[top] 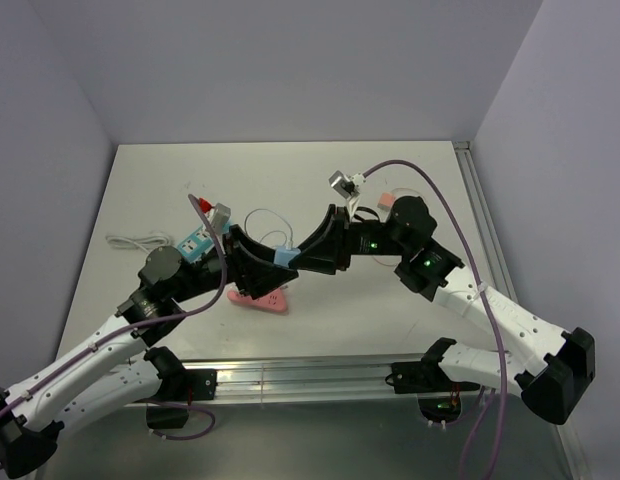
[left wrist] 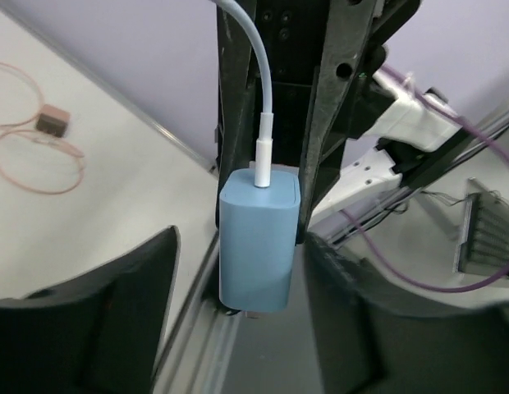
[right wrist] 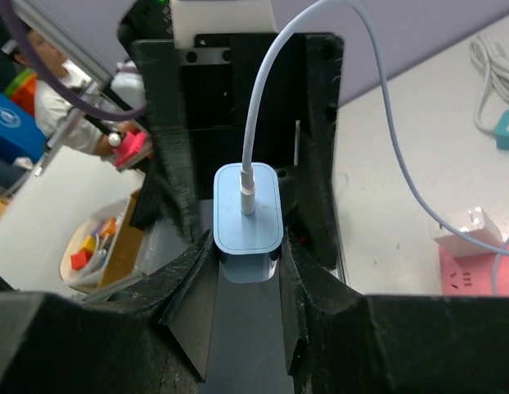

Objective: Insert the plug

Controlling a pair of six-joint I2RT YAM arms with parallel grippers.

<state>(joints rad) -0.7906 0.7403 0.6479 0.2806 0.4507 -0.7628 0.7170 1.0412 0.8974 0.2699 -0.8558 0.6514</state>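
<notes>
The blue charger plug (top: 285, 256) with its white cable (right wrist: 263, 98) is held in the air above the table's middle. My right gripper (right wrist: 248, 256) is shut on the plug (right wrist: 248, 217), its fingers pressed on both sides. In the left wrist view the plug (left wrist: 259, 242) hangs prongs down between the right gripper's black fingers. My left gripper (left wrist: 246, 328) is open, its fingers wide apart on either side of the plug and not touching it. The pink power strip (top: 260, 299) lies on the table just below both grippers and also shows in the right wrist view (right wrist: 476, 277).
A white adapter (right wrist: 468, 230) sits on the pink strip. A teal block (top: 195, 243) and a coiled white cable (top: 135, 241) lie at the left. A pink adapter (top: 340, 183) and a thin wire loop (left wrist: 41, 156) lie further back. The metal rail (top: 310, 378) runs along the near edge.
</notes>
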